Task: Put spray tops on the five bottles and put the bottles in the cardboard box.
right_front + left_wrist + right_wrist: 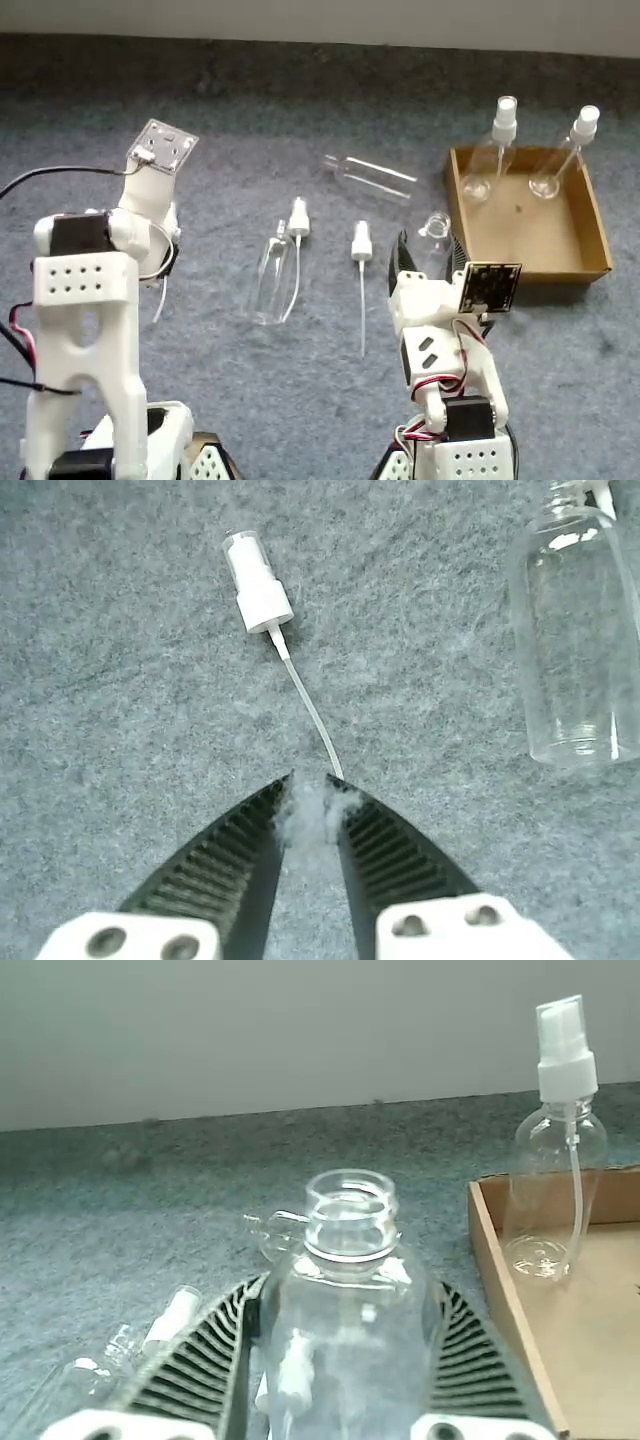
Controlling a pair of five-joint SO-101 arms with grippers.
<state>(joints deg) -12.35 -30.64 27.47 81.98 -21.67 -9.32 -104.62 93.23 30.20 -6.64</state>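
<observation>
Right jaws around upright capless bottle (345, 1300); left jaws shut above tube of spray top (257, 585).

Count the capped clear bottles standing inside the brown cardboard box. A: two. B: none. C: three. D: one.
A: a clear plastic bottle with a white spray top and a second capped bottle stand in the brown cardboard box.
</observation>
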